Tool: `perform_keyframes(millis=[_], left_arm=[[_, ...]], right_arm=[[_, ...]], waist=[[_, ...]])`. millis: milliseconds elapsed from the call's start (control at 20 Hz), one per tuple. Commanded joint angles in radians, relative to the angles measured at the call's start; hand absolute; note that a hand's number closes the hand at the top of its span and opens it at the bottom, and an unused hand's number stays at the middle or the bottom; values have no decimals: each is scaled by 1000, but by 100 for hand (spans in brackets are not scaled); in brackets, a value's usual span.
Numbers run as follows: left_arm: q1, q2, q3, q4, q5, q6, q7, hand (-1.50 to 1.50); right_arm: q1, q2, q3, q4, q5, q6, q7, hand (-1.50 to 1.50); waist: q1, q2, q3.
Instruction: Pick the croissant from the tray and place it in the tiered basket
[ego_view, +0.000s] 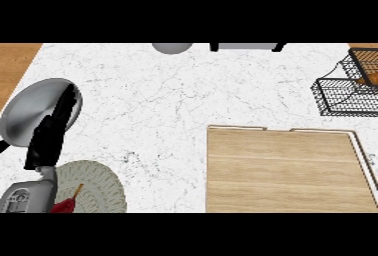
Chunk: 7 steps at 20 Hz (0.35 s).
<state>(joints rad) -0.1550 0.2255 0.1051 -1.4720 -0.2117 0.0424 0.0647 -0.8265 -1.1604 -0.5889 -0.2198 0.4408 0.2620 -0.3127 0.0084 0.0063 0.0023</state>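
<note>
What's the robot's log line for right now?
croissant: in tiered basket | tray: no croissant | left hand: open, view's left

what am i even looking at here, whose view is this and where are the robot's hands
This is one picture from a humanoid robot's head, looking steeply down at a white marble counter. A wooden tray sits at lower right with nothing on it. At the right edge stands a black wire tiered basket, and something orange-brown already lies in it, probably the croissant. At left are a shiny metal pan with a black handle and a round woven mat. The grey shape at lower left may be part of an arm. Neither hand shows, so nothing is visibly held.
</note>
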Motion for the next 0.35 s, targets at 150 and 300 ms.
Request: perform_keyframes(millis=[150,300], left_arm=[[5,20,30,22,22,-20,-29,0],[-13,-25,-13,-1,-12,16,17,0]], right_arm=[[203,-105,-90,90,-83,132,-184,-150],[266,-136,-128,115,-117,171,-245,-150]], waist=[[-12,0,2],[-15,1,4]])
